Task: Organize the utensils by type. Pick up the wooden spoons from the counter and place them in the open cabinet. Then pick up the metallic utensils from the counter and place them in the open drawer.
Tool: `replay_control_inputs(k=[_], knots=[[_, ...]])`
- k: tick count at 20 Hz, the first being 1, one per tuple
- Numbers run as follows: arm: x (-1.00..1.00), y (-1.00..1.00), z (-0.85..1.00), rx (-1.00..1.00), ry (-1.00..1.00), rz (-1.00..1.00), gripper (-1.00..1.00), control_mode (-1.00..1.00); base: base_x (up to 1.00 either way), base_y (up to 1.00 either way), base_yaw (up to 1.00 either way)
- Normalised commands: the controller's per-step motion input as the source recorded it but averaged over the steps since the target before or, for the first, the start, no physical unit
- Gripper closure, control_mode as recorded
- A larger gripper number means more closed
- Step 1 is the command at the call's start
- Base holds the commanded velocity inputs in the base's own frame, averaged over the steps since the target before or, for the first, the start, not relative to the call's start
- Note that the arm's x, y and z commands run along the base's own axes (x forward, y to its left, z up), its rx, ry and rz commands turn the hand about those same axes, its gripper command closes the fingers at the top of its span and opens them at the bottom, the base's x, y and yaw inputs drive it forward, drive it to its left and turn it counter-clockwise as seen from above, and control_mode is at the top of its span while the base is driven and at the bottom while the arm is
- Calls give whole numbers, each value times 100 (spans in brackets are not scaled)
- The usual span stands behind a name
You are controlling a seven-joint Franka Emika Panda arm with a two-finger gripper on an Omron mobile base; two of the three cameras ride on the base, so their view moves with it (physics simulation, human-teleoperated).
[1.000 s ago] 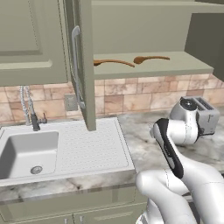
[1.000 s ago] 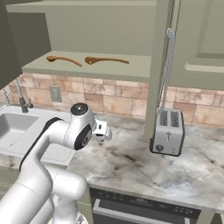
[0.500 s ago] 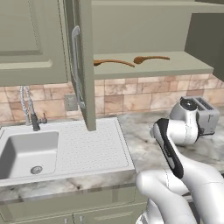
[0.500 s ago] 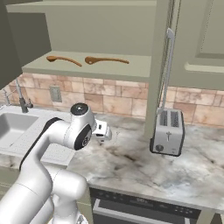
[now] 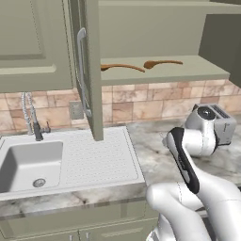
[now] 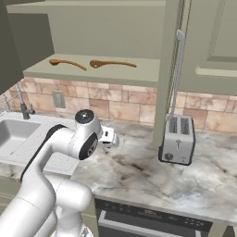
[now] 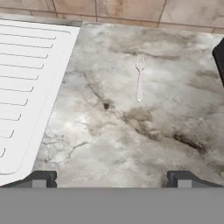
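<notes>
While the end effector hangs above the marbled surface with its two dark fingertips set wide apart and nothing between them, the hand view looks down on bare stone directly ahead of it. Jaws released; no contact with any object.

Near field, hand view: grey-beige stone with brown veins. The white ribbed drainboard lies along the left side of that view, its edge touching the stone.

Mid field, hand view: one thin silver-grey fork lies flat on the surface, tines pointing toward the tiled wall, handle toward the end effector. It sits well ahead of the fingertips, slightly right of centre, apart from the drainboard. A dark object edge shows at the far right; cannot tell what it is.

Base views: the arm is folded low over the surface, wrist between the sink and the silver toaster. The toaster stands on the surface near the backsplash.

Far field: both wooden spoons lie on the shelf of the open cabinet, olive-green door swung out. Left spoon and right spoon rest flat, nearly end to end, close but whether touching cannot be told. The same pair appears in the right base view.
</notes>
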Motion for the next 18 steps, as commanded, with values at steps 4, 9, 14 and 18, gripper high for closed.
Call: replay_control_inputs(k=[4, 9, 14, 18], knots=[[-36, -19, -6, 4, -52, 23, -100, -100, 0, 0, 0], [-34, -23, -23, 0, -52, 19, -100, -100, 0, 0, 0], [-11, -20, -34, -2, -41, 1, -100, -100, 0, 0, 0], [6, -30, -12, 5, -5, 0, -100, -100, 0, 0, 0]])
